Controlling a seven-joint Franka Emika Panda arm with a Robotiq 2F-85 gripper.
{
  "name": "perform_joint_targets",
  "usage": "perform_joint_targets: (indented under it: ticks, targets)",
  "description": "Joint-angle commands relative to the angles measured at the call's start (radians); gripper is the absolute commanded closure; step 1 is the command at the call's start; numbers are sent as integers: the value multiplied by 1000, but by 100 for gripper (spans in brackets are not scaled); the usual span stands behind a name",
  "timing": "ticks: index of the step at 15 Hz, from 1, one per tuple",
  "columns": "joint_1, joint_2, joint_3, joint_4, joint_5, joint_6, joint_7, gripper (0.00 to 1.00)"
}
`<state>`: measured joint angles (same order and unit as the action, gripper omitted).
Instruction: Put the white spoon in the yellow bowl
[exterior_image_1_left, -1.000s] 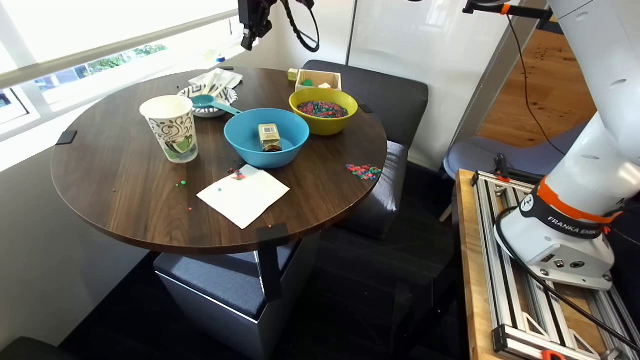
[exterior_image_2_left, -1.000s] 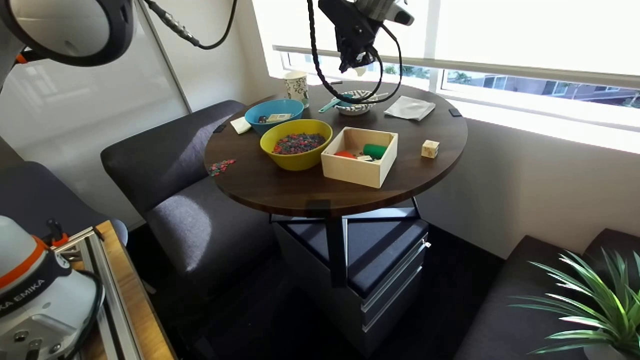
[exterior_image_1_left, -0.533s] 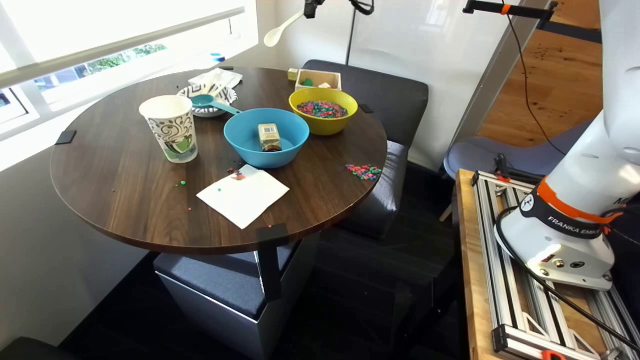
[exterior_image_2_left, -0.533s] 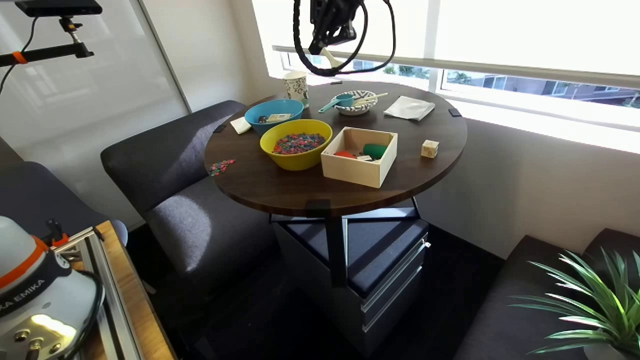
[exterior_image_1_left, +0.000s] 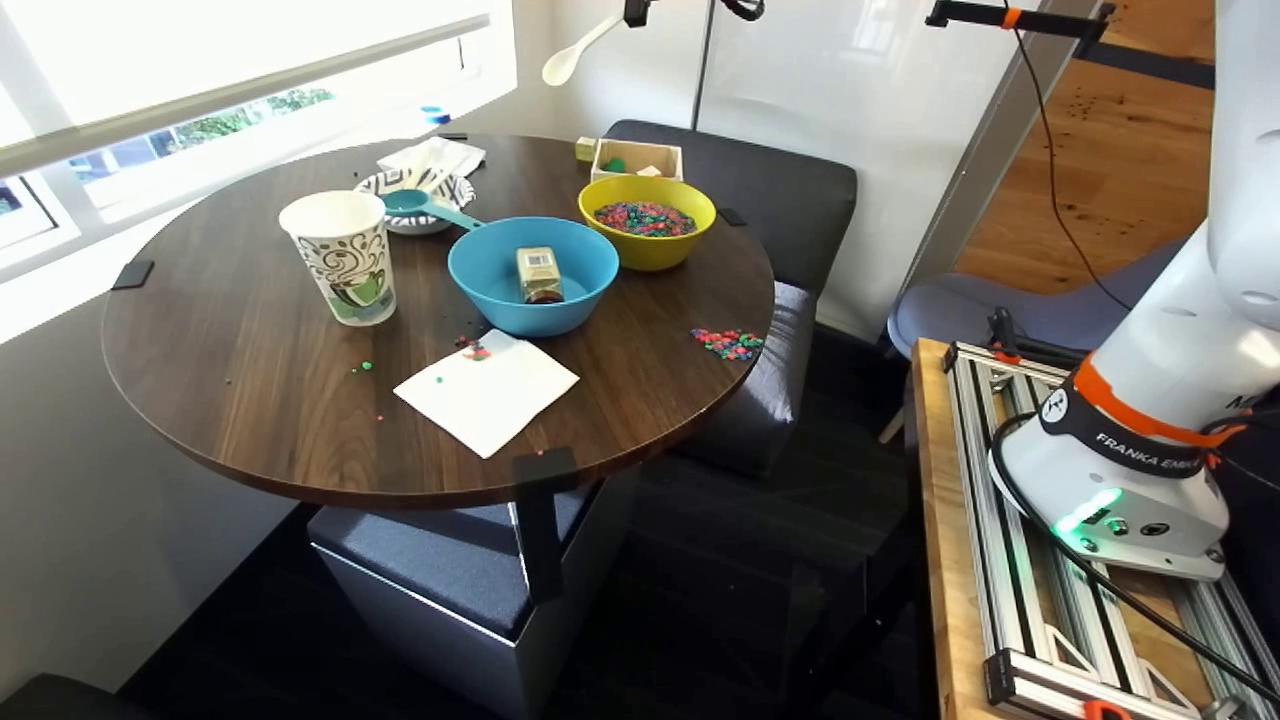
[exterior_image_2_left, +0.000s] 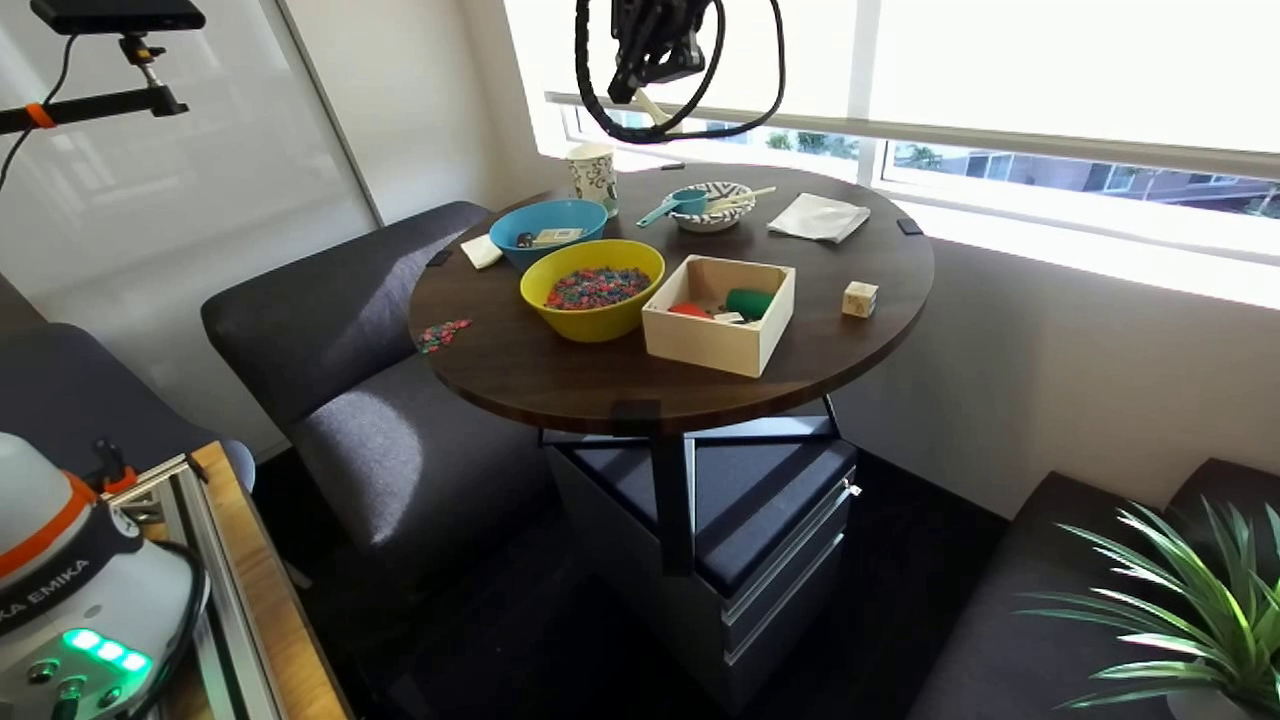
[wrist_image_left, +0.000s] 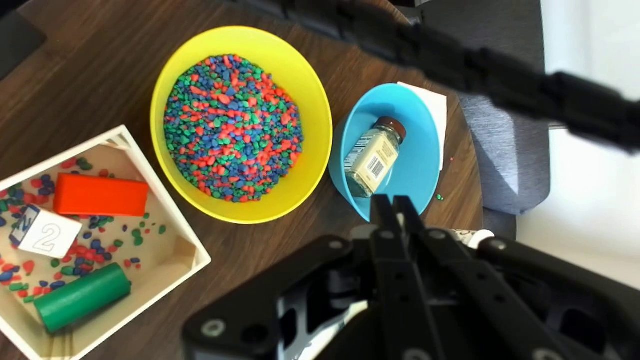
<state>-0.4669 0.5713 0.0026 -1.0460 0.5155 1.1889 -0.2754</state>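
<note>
- Beside a window (exterior_image_2_left: 1050, 170) with its blind (exterior_image_1_left: 240, 40) partly down stood a round wooden table (exterior_image_1_left: 220, 310).
- Well above it hung the white spoon (exterior_image_1_left: 563, 66), the claw (wrist_image_left: 392, 202) clamped on its handle, fingers all but together.
- Its long axis sloped: in an exterior view it ran down and left from the claw, head lowest.
- Well below was the yellow bowl (wrist_image_left: 316, 120); in that exterior view it lay down and to the right of the head, and in the wrist view up and left of the claw, with the blue bowl (wrist_image_left: 420, 165) nearer the claw.
- By my judgement, the move turned on bringing the head over the yellow rim before lowering; only one arm (exterior_image_1_left: 1230, 300) was there to do it.
- Counted: one white spoon in the claw; one yellow bowl, its coloured bits (wrist_image_left: 230, 130) past counting; one blue bowl with one jar (wrist_image_left: 375, 160); one paper cup (exterior_image_1_left: 340, 255); two paper napkins (exterior_image_1_left: 487, 393).
- One patterned dish (exterior_image_2_left: 710, 221) held one turquoise scoop (exterior_image_1_left: 407, 203) and pale utensils (exterior_image_2_left: 750, 195), number unclear.
- One wooden box (exterior_image_2_left: 700, 343) held one red block (wrist_image_left: 100, 195), one green cylinder (wrist_image_left: 82, 297) and one numbered block (wrist_image_left: 50, 235); one wooden cube (exterior_image_2_left: 860, 299) stood near it.
</note>
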Motion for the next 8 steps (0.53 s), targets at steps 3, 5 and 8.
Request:
perform_joint_targets:
  ticks: [3, 5, 8]
  targets:
    - [-36, -43, -2, -14, -63, -261, -95, 99]
    - [-40, -52, -11, -9, -123, -394, -121, 99]
    - [-20, -79, -17, -118, -190, -397, -116, 99]
